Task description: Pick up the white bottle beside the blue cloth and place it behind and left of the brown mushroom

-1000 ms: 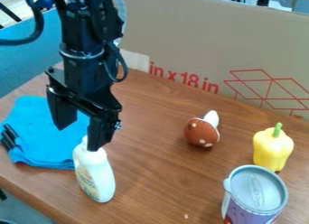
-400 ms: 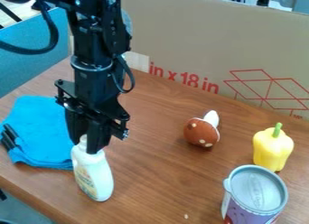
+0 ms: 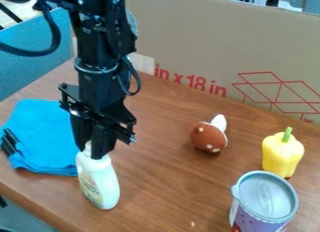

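Pincer: we see the pincer [image 3: 92, 150] narrow, closed on the neck of the bottle, one finger on each side.
Bottle: directly below the pincer we find the white bottle [image 3: 100, 182], roughly upright — its base touches the surface [image 3: 156, 184].
Cloth: just beside the pincer, on the view's left, we see the folded blue cloth [image 3: 44, 137], with a black item [image 3: 9, 142] at its outer edge.
Toy: well to the view's right of the pincer we see the brown toy [image 3: 207, 137] with pale dots and a white tip.
Pepper: farther right from the pincer — past the toy — we see the yellow pepper [image 3: 281, 154].
Can: lower right of the pincer, we see the lidded can [image 3: 265, 196], near the pepper.
Cardboard: beyond the pincer, we see the tan cardboard [image 3: 206, 44] with red print.
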Available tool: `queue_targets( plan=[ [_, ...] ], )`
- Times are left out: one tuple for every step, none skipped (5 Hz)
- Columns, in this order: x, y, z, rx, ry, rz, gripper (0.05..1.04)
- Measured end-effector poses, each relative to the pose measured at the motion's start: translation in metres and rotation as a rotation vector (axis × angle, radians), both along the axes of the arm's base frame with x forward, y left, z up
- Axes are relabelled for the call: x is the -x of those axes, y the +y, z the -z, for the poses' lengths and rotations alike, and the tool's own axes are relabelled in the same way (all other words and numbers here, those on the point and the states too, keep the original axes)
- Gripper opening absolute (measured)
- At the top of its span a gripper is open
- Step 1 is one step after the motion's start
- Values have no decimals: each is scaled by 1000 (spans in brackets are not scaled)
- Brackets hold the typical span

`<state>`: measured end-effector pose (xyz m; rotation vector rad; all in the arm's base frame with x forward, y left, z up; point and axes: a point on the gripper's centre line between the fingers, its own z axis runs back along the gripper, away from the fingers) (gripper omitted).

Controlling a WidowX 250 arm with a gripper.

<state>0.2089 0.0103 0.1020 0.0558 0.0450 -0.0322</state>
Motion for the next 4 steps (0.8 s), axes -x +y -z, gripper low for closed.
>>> queue_targets(
  plan=[
    [-18,-16,-25,88,-105,14,346],
    [-47,-23,-56,131,-231,22,346],
    [-81,-26,-54,109,-218,24,347],
    [-115,-30,-52,72,-215,25,346]
  ],
)
